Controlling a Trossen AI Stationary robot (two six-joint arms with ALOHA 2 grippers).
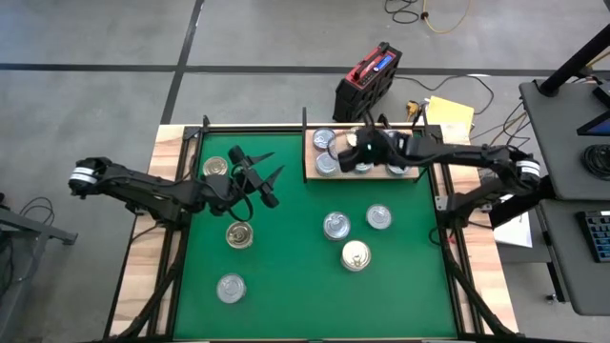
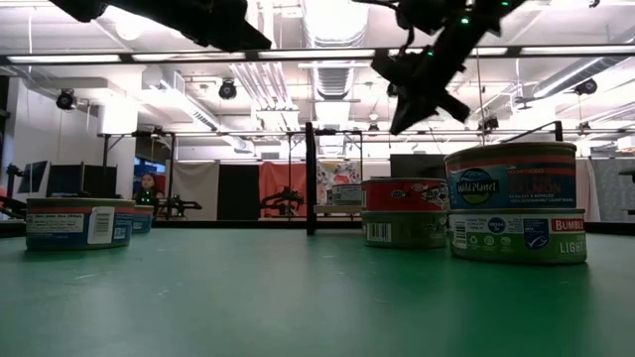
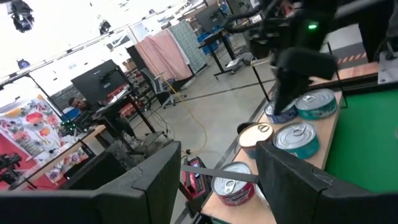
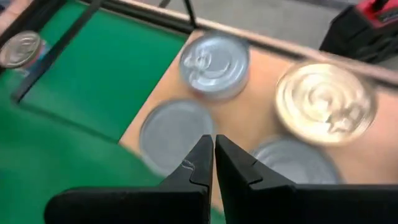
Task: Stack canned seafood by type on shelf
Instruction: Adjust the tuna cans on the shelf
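Above the shelf (image 1: 412, 173), a pale wooden board lying along the far edge of the green mat (image 1: 305, 286), the right gripper (image 1: 355, 145) hangs with its two fingers pressed together and nothing between them; the right wrist view shows the closed fingertips (image 4: 200, 163) over the board's tins. Several cans (image 1: 325, 139) sit on the shelf, most with silvery lids and one with a gold-toned lid (image 4: 326, 101). Over the left part of the mat, the left gripper (image 1: 268, 181) is raised with its fingers spread and empty. Six further tins or stacks of tins remain on the mat: one near the far left corner (image 1: 216, 168), one just below the left gripper (image 1: 239, 233), one near the front left (image 1: 231, 287), and three grouped right of centre (image 1: 335, 225), (image 1: 378, 216), (image 1: 355, 254), the last gold-topped.
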